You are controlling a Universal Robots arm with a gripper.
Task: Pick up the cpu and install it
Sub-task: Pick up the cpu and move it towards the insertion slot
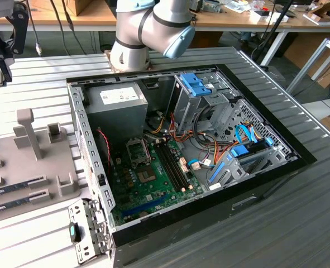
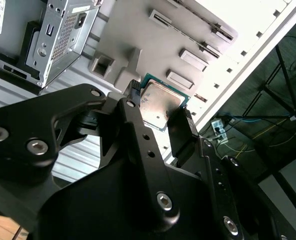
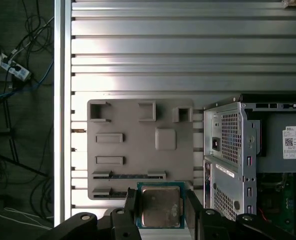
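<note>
The claw (image 3: 161, 202) is pinching the cpu (image 3: 160, 207) between its two black fingers (image 3: 130, 205). The jaws are closing on opposite edges of the chip, and its silver-grey top and green rim are facing the cameras in both wrist views. The cpu is hanging over the edge of a grey tray (image 3: 132, 115), near the long slots where memory sticks (image 3: 128, 176) are lying, and it is sitting outside the case (image 3: 228, 135), beside that box's perforated outer wall. In the second wrist view the tray is lying well behind the chip, so the cpu is looking lifted clear of it. Tray and case are resting side by side on a ribbed metal surface (image 3: 188, 50), whose pale slats are catching bright light. Past the surface's edge a dark floor (image 3: 22, 150) is showing, with a white power strip (image 3: 10, 69) lying on it. In the exterior view the arm (image 1: 153, 22) is rising from behind the case, which is lying open on its side. Inside, a green motherboard (image 1: 153, 180) is carrying a silver socket frame (image 1: 137, 149), with a grey power supply (image 1: 117, 106) sitting beside it. Behind the arm, a wooden surface (image 1: 232, 19) is holding clutter. A metal frame (image 1: 315, 61) is standing at the exterior view's right.
</note>
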